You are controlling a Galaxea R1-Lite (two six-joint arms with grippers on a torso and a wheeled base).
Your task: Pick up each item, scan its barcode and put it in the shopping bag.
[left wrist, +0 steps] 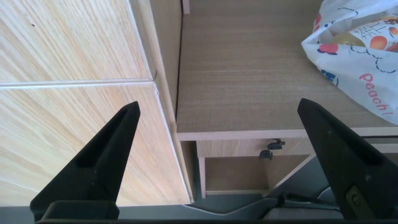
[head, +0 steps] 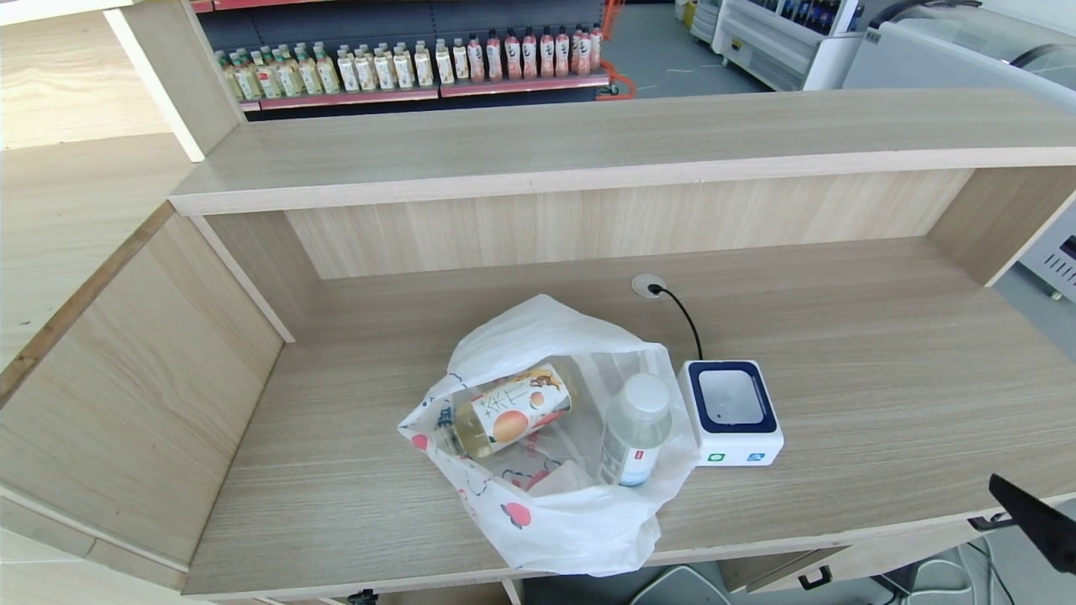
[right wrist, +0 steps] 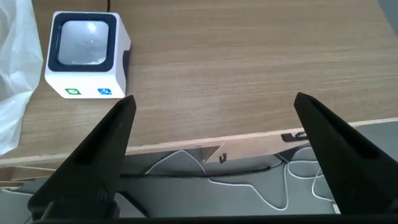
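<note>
R tool (right wrist: 214,98) is held w/ fingers spread wide above surface (right wrist: 249,56) edge. White scanner (right wrist: 84,56) is set just beside plastic bag (right wrist: 12,81); cables (right wrist: 249,173) are seen below edge.

You have a wooden counter (head: 883,361) in front of you. On it lies the white shopping bag (head: 580,529). Right beside the bag sits a small white scanner box (head: 731,412) with a black cord (head: 685,317).

You have bright, even light across the counter (head: 841,353), with only a soft shadow beneath the upper shelf (head: 588,143). The scanner (head: 730,410) window carries a pale sheen, perhaps glare. Straight edges bow toward the head view's corners.
</note>
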